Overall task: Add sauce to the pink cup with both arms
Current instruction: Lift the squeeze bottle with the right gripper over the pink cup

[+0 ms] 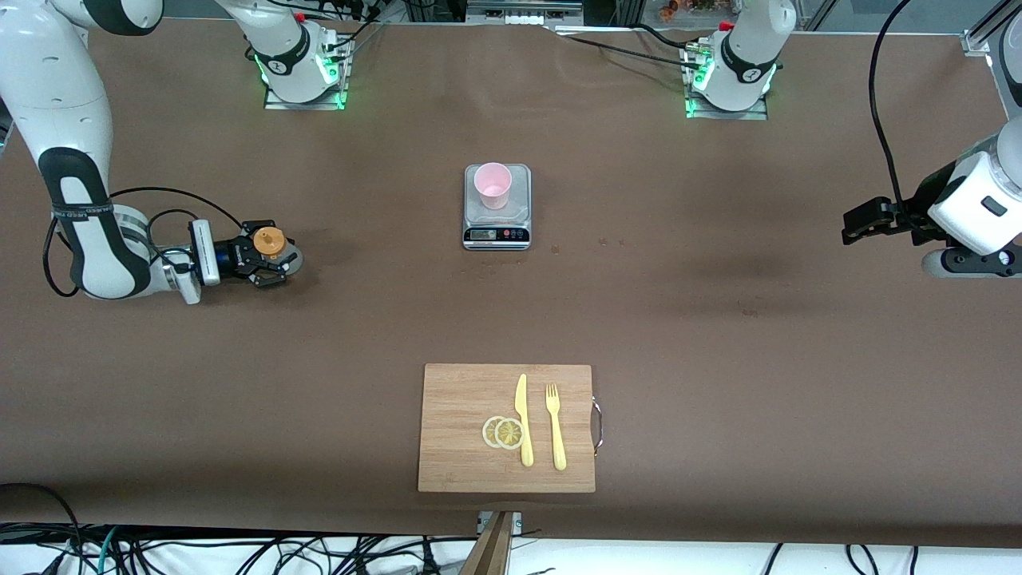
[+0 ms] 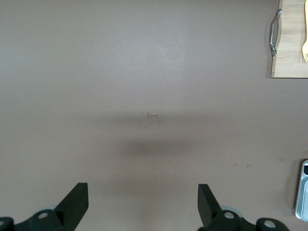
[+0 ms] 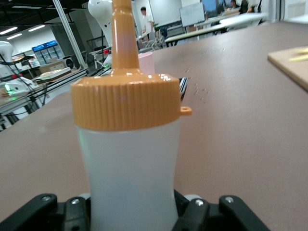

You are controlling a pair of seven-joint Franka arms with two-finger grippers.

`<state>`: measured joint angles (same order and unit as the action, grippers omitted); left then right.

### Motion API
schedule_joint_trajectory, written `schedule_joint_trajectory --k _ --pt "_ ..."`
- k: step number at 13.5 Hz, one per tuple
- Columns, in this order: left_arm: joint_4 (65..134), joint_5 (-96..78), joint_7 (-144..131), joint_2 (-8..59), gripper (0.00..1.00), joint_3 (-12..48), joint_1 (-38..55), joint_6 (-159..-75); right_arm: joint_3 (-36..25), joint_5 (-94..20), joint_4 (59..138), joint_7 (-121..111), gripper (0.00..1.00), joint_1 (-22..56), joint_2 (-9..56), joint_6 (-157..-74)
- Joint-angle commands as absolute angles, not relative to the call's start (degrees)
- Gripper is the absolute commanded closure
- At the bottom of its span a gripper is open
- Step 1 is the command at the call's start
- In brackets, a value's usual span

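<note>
A small translucent whitish plastic squeeze bottle with an orange nozzle cap [image 1: 269,239] stands upright on the brown table toward the right arm's end, pinched around its body by the right gripper [image 1: 271,257], whose black fingers press in from both sides. The small pale pink plastic cup [image 1: 493,185] sits on a silver kitchen scale [image 1: 497,233] at the table's middle, well apart from the bottle and roughly between the two arms. The left gripper [image 2: 143,204] hovers over bare table near its own end, fingers spread wide and holding nothing, waiting
</note>
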<state>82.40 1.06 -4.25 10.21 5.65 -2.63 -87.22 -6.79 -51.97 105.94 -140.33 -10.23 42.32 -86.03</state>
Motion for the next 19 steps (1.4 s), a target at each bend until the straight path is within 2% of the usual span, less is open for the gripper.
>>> schedule_joint_trajectory --k 1,4,9,13,19 --pt "80.8 0.0 -3.1 10.9 0.0 5.6 -2.6 -86.0 -6.9 -48.6 105.8 -131.6 0.81 -7.7 37.6 -85.5" --pt "80.8 0.1 -3.1 10.9 0.0 5.6 -2.6 -86.0 -6.9 -45.0 105.8 -121.6 0.82 -3.6 32.5 -86.5" --pt "80.8 0.0 -3.1 10.9 0.0 5.6 -2.5 -86.0 -6.9 -33.0 105.0 -102.0 0.82 8.7 23.5 -93.4" --pt "80.8 0.0 -3.1 10.9 0.0 5.6 -2.5 -86.0 -5.0 -18.5 99.7 -85.4 0.82 19.0 22.3 -93.5" --pt "80.8 0.0 -3.1 10.9 0.0 5.6 -2.5 -86.0 3.7 -4.1 99.3 -69.8 0.82 24.1 22.7 -93.6"
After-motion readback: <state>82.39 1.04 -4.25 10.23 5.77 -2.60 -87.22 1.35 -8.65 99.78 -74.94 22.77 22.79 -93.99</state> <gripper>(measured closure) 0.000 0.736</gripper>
